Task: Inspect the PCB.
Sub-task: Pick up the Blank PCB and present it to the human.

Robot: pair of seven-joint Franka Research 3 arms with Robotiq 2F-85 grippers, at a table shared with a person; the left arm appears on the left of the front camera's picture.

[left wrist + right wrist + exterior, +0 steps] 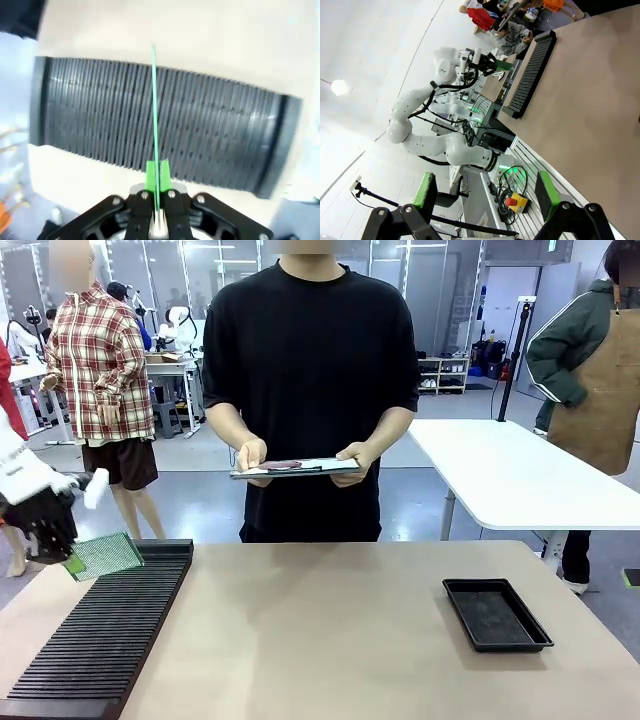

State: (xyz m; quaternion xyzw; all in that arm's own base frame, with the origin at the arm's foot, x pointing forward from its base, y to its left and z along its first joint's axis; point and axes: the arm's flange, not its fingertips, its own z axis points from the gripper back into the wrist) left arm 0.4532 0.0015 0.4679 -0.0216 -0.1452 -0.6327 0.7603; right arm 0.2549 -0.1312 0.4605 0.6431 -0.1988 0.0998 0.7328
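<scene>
The PCB (106, 555), a thin green board with a fine dot grid, hangs tilted over the far end of the black slotted rack (100, 635) at the table's left. My left gripper (72, 560) is shut on the board's left edge. In the left wrist view the PCB (154, 100) shows edge-on as a thin green line rising from between the green pads (150, 176), with the rack (210, 130) below it. My right gripper (484, 189) stands open with nothing between its fingers, looking across the table (600, 110) at the left arm (445, 67).
A person in black stands at the far edge holding a clipboard (295, 468) with white paper in both hands. A shallow black tray (495, 613) lies at the right of the table (320, 640). A white table (520, 480) stands behind on the right.
</scene>
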